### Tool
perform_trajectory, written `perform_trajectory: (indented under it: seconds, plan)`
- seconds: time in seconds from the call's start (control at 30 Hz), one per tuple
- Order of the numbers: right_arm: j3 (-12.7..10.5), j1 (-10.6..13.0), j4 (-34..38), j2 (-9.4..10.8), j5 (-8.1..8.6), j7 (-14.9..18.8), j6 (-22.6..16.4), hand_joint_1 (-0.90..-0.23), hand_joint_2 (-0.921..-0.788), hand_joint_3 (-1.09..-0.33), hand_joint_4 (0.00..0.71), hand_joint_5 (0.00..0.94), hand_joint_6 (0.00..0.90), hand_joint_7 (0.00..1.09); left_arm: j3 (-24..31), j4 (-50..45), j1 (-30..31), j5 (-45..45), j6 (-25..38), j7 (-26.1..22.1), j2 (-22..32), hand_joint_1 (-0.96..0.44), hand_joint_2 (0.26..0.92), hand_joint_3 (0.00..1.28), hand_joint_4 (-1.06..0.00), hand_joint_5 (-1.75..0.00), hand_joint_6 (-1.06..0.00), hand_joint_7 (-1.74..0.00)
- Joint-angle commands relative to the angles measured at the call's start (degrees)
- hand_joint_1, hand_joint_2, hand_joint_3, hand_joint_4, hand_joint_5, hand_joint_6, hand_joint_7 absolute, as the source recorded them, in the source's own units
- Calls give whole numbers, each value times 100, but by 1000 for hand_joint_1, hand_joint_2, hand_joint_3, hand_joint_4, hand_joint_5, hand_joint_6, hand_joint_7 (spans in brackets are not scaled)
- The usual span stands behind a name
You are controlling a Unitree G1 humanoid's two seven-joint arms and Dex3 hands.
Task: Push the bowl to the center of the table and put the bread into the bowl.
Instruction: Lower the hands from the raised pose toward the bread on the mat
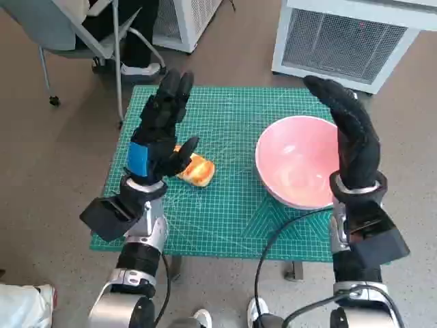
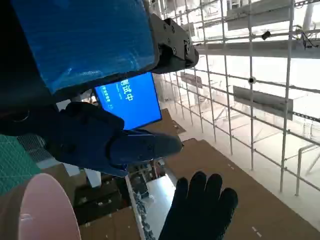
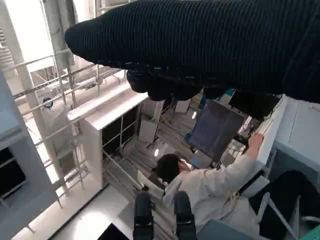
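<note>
A pink bowl (image 1: 298,160) sits on the right half of the green cutting mat (image 1: 225,116); a slice of its rim (image 2: 42,210) shows in the left wrist view. The bread (image 1: 197,169), a golden roll, lies left of the mat's middle. My left hand (image 1: 158,133) is raised above the mat beside the bread, fingers stretched away from me, thumb over the bread's left end, holding nothing. My right hand (image 1: 349,133) stands upright at the bowl's right rim, fingers extended and empty; it also shows as a black glove (image 2: 202,210). The right wrist view shows only my glove (image 3: 200,45) and the room.
A white grilled appliance (image 1: 345,37) stands beyond the table's far right corner. A chair (image 1: 82,34) and a person's feet (image 1: 140,68) are at the far left. A person in a pale top (image 3: 210,192) sits in the room. A cable (image 1: 273,246) hangs over the near edge.
</note>
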Motion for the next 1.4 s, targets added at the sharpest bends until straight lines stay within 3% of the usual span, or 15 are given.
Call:
perform_trajectory:
  seconds: [0.03, 0.67, 0.93, 1.2, 1.4]
  plan:
    - [5, 125, 35, -1, -124, -62, 71, -510, -921, -811, 233, 1, -1, 552, 23, 24, -50, 8, -34, 22, 10, -482, 921, 389, -209, 0, -289, -16]
    - [25, 113, 101, -49, -71, -46, 70, -510, -921, -812, 236, 2, -1, 549, 14, 131, -102, 137, -122, 145, 53, -498, 921, 394, -212, -1, -296, -19]
    - [-220, 202, 217, -328, 118, -34, -19, -504, -921, -828, 232, 0, -1, 549, 27, 194, -129, 116, -150, 138, 89, -503, 921, 395, -219, -4, -302, -22]
    - [-773, 222, 899, -578, -8, -563, -163, -497, -921, -836, 240, 6, -1, 565, 72, 241, -135, 8, -148, 50, 111, -497, 921, 394, -226, -6, -305, -23]
    - [-1047, 160, 1659, -837, -332, -1230, -128, -514, -921, -813, 249, 9, 2, 570, 111, 237, -154, -62, -103, -4, 103, -488, 921, 380, -234, -8, -311, -26]
